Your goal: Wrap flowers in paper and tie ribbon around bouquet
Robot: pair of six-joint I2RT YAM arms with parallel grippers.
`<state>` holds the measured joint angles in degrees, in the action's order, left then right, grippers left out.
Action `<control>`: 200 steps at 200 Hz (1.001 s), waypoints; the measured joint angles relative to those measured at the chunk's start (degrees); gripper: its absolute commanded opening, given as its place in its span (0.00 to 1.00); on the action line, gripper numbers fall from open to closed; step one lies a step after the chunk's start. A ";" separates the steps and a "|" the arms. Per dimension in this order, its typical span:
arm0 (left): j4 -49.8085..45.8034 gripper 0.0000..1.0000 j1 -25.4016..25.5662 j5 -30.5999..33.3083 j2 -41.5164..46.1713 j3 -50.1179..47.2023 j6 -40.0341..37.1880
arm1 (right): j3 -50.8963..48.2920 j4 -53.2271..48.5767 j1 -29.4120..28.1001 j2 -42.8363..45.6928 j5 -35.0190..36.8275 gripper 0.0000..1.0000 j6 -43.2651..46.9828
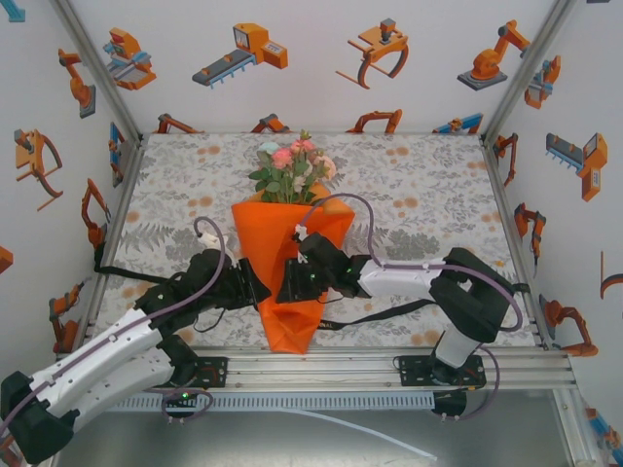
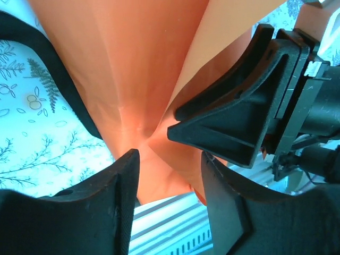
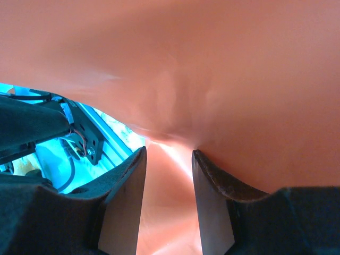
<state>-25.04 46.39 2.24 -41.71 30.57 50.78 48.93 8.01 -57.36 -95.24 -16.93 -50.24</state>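
Observation:
The bouquet (image 1: 284, 238) lies on the table as an orange paper cone, narrow end towards me. The flowers (image 1: 292, 167), pink and peach blooms with green leaves, stick out of its wide far end. The black ribbon (image 1: 389, 313) runs crosswise under the lower cone and shows again as a dark band (image 2: 56, 79) in the left wrist view. My left gripper (image 1: 259, 286) is open at the cone's left side, its jaws (image 2: 170, 159) apart at the paper (image 2: 133, 64). My right gripper (image 1: 290, 282) is open against the right side, with orange paper (image 3: 212, 64) between its jaws (image 3: 169, 154).
The floral tablecloth (image 1: 428, 195) stretches out around the cone. An aluminium rail (image 1: 341, 370) marks the near table edge just below the cone's tip. Printed walls enclose the left, right and back. A right finger (image 2: 228, 122) sits close in front of my left gripper.

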 measured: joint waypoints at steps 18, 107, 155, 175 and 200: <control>2.71 0.77 -1.46 -1.84 -1.18 -2.40 4.00 | 0.00 0.00 0.00 0.00 -0.04 0.41 0.17; 17.81 0.69 -8.61 -11.37 -14.10 -3.04 -5.31 | -0.57 -0.31 1.01 -0.02 0.74 0.41 0.17; 28.83 0.19 -9.57 -18.43 -25.62 -1.57 -7.04 | -1.09 0.20 -0.11 0.15 -0.24 0.42 0.17; 30.53 0.01 -9.57 -19.19 -26.18 -0.31 -7.21 | -1.07 -1.55 -0.20 1.62 0.46 0.44 0.68; 30.40 0.00 -9.99 -19.12 -24.90 -0.17 -7.17 | -1.09 -6.21 0.48 7.98 2.86 0.47 2.34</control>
<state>5.37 36.40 -16.88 -66.61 30.39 43.62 47.83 1.80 -56.88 -87.26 -14.06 -47.90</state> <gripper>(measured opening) 0.009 0.452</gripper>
